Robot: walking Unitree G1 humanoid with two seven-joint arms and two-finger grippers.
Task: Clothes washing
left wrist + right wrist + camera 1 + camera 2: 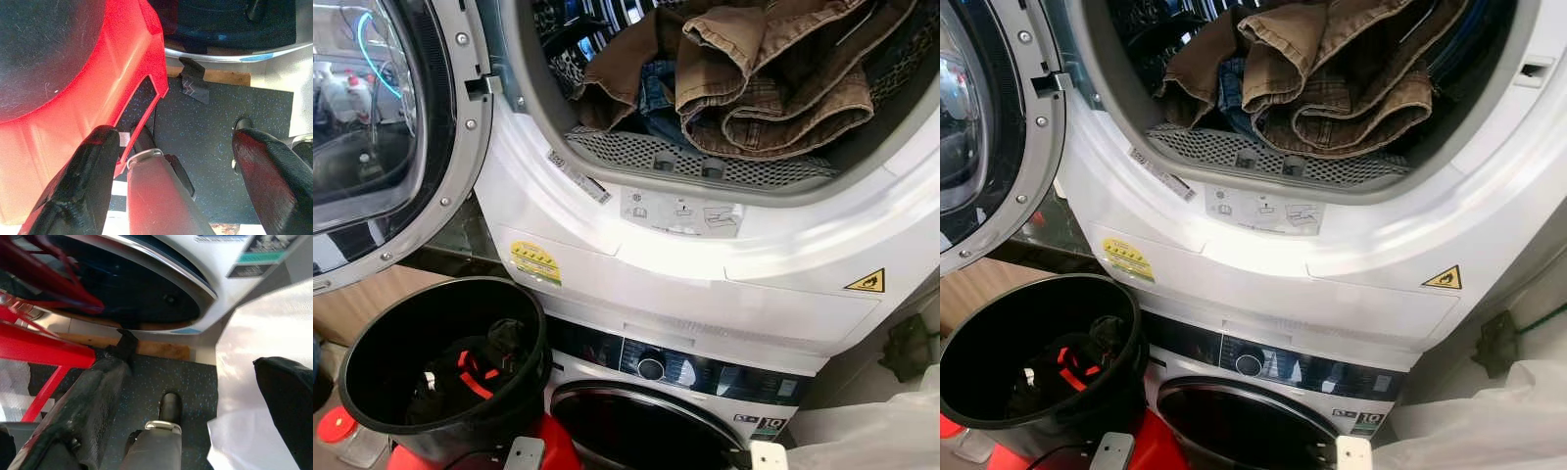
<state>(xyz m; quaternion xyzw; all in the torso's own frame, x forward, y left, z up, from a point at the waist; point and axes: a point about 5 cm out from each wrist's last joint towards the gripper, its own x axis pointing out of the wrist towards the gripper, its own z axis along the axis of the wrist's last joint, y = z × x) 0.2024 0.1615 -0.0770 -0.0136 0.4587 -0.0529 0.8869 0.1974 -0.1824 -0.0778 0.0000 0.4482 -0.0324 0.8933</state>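
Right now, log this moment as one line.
dryer door open | clothes in drum | bucket below | left tool open | right tool open

The dryer (705, 255) had a glossy white plastic front and a perforated metal grille (695, 157). Inside lay brown corduroy cloth (773, 78) and blue denim (656, 93). The bucket (372, 343) was matt black plastic, the stand (98, 98) shiny red plastic, the floor (210, 147) a rough speckled mat
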